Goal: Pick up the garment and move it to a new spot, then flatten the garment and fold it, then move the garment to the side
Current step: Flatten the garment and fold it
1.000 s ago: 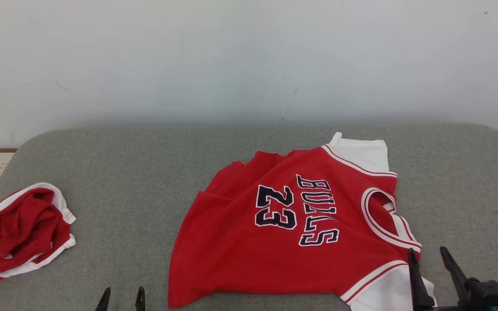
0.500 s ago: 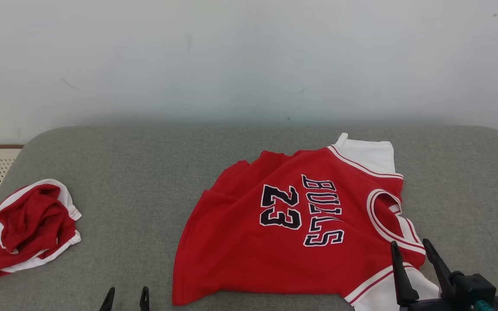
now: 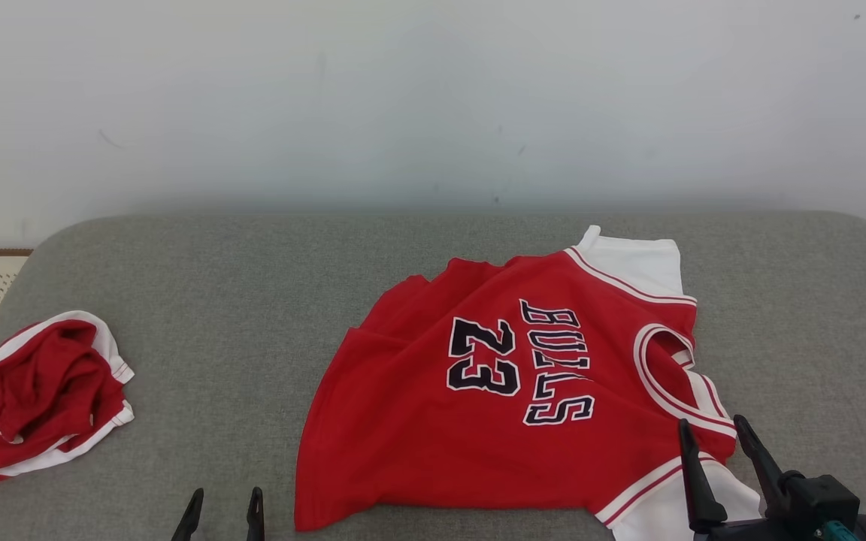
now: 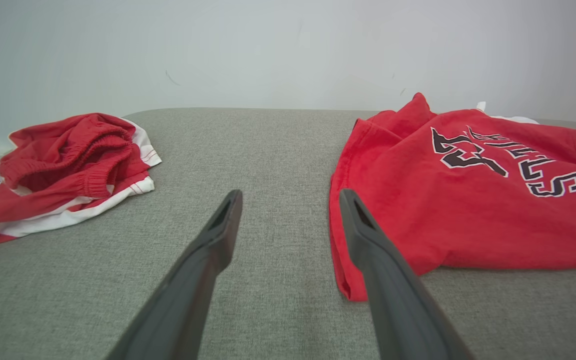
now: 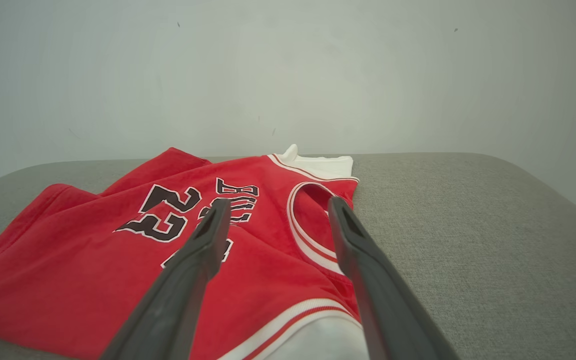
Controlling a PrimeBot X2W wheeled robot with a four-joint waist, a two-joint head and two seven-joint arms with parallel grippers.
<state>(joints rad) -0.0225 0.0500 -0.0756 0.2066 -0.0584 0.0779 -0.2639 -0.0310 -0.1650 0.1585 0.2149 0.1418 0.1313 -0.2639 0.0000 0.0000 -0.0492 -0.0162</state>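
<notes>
Evidently the red jersey [image 3: 508, 391] lies spread (though rumpled) right of centre on the grey cushion [image 3: 252, 300], not yet folded. The left gripper [image 3: 227, 492] and right gripper [image 3: 711, 422] gape wide, empty; flattening, folding and shifting aside look undone.

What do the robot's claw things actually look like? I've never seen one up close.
The left gripper and right gripper each have two long, slim jaws, matte dark grey to black, tapering to narrow tips. The wrist views show a plain, rounded end at each tip. The right one's jaws rise from a blocky black housing with a small teal patch.
</notes>
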